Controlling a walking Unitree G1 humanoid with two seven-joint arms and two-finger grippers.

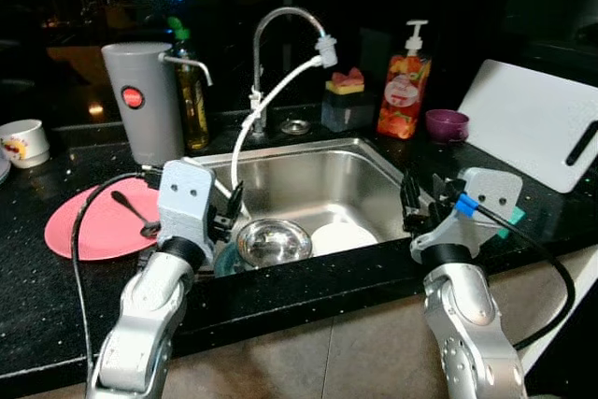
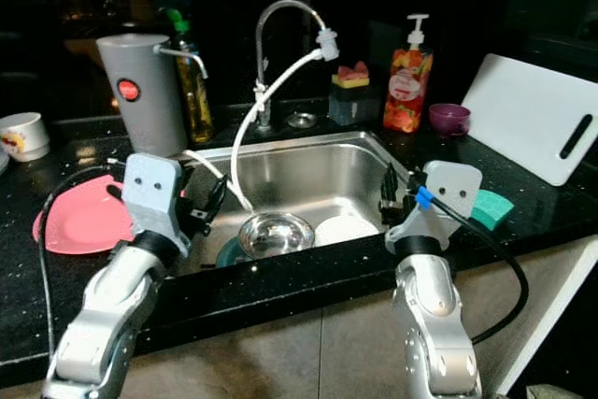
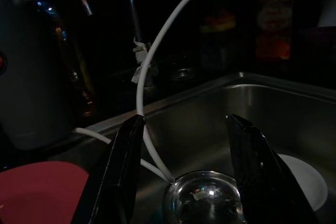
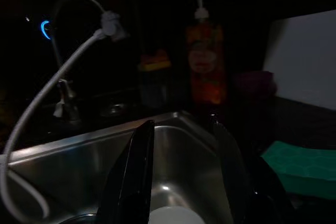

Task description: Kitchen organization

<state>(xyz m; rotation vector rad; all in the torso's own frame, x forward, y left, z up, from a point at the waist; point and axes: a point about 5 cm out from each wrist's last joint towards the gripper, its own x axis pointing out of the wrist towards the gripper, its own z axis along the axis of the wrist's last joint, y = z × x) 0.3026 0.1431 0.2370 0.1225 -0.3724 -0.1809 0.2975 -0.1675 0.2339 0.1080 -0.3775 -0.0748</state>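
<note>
Shiny steel bowl (image 1: 273,240) in sink (image 1: 318,175)

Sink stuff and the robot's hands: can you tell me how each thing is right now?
Left gripper: open, above the steel bowl.
Right gripper: open, at the sink's right edge.
Steel bowl: upright, empty, in the sink.
White plate: flat in the sink.
Pink plate: on the counter, spoon on it.
Tap: no water running.

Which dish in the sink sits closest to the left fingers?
The shiny steel bowl, just beyond the left gripper; the white plate lies farther right.
</note>
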